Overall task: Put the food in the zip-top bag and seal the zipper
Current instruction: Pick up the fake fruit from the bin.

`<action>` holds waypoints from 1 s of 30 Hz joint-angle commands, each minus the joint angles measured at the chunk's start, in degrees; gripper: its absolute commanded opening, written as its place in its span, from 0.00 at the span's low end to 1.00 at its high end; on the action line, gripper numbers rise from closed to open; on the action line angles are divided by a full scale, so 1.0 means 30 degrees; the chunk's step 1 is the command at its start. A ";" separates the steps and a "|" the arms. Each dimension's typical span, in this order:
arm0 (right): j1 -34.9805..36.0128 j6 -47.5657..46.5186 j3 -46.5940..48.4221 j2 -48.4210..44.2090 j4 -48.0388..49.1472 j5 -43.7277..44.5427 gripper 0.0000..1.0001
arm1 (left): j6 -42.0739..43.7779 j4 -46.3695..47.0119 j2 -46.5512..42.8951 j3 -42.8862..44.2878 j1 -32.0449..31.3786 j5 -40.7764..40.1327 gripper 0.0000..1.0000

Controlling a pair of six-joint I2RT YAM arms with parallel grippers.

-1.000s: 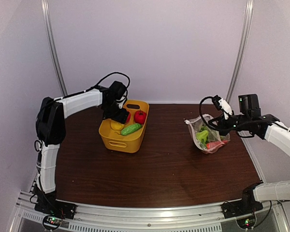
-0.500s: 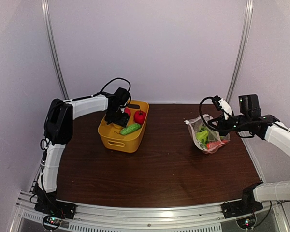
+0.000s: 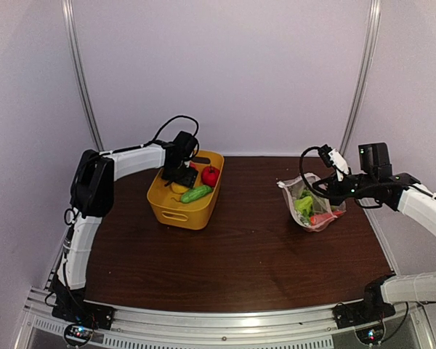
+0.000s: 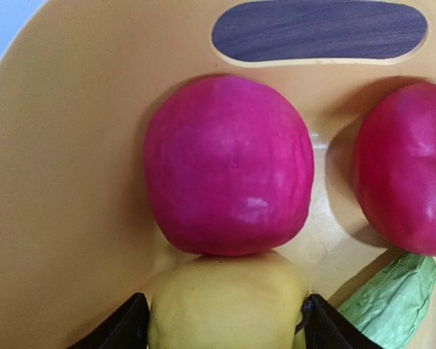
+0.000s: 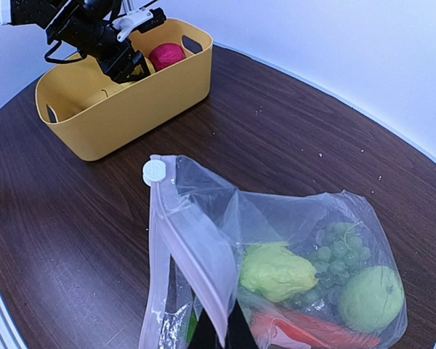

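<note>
Step in hand, as I read it: grabbing the next piece of food out of the yellow plastic basket [image 5: 123,109]. The left gripper [image 4: 224,327] is down inside it, jaws spread wide, with one of its black fingers [image 4: 127,327] on each side of the round yellow toy fruit [image 4: 229,298]. They're right up against it, and the fruit looks like it's sitting on the basket floor, not lifted.

To do this well I'd close evenly on the widest part, since a smooth round toy will squirt out if it's pinched off-centre. The magenta-red round fruit [image 4: 229,167] touches the yellow one on its far side and the green toy cucumber [image 4: 389,298] lies just beside it, so lift straight up to avoid dragging either along.

Over on the right, well apart from the basket, the clear dotted zip-top bag [image 5: 298,240] sits on the dark wood table [image 3: 254,247]. The right gripper [image 3: 327,190] is clamped on its mouth edge by the pale pink zipper strip [image 5: 196,269]. Green pieces and something orange-red are already inside.
</note>
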 commanded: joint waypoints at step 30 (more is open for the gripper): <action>-0.0390 -0.0096 0.3168 0.0711 -0.2367 0.0384 0.00 | 0.0015 0.7988 -1.1307 -0.6967 -0.5297 0.7118 0.55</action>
